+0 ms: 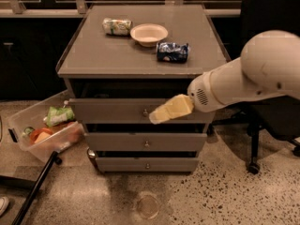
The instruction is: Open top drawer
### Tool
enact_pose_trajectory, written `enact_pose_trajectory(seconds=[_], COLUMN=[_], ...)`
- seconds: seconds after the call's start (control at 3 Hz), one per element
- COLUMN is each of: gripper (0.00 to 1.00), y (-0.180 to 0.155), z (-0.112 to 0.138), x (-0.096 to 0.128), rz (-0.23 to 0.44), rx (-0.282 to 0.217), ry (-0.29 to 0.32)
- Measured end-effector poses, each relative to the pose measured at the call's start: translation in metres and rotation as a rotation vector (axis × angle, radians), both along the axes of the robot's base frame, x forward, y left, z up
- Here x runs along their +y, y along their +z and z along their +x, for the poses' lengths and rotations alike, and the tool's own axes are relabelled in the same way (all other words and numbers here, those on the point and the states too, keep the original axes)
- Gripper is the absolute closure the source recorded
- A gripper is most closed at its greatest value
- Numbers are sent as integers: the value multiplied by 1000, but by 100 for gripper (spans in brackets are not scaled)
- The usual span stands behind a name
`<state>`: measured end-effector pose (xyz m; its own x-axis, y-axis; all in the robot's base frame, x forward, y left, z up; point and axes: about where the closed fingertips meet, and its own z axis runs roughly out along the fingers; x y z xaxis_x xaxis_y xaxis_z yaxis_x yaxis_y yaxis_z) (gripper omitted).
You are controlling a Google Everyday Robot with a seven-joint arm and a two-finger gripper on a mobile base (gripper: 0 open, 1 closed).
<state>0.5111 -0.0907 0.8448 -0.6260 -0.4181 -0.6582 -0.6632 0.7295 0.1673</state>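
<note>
Approach step: tool (pixel 157 117) just right of the knob (pixel 145 112) on the top drawer (pixel 105 111); released or clenched, cannot tell. Next, probably: grasp knob, pull straight outward.

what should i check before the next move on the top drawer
1. gripper at the top drawer, just right of its knob: ok
2. hold on the knob: none yet
3. drawer's inside showing: not ok, only a dark gap above the front
4. bin out of the drawer's path: ok, it lies left of the cabinet
5. can, bowl and bag set back from the top's front edge: ok
</note>
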Motion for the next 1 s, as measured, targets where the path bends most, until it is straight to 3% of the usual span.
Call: enact_pose_trajectory(seconds=[0.33, 0.67, 1.0], gripper=[0, 19, 42], y=[-30, -53, -39], z=[16, 41, 58], x=[47, 89, 88], rz=[113, 176, 203], rx=[4, -14, -79], ry=[-43, -91, -134])
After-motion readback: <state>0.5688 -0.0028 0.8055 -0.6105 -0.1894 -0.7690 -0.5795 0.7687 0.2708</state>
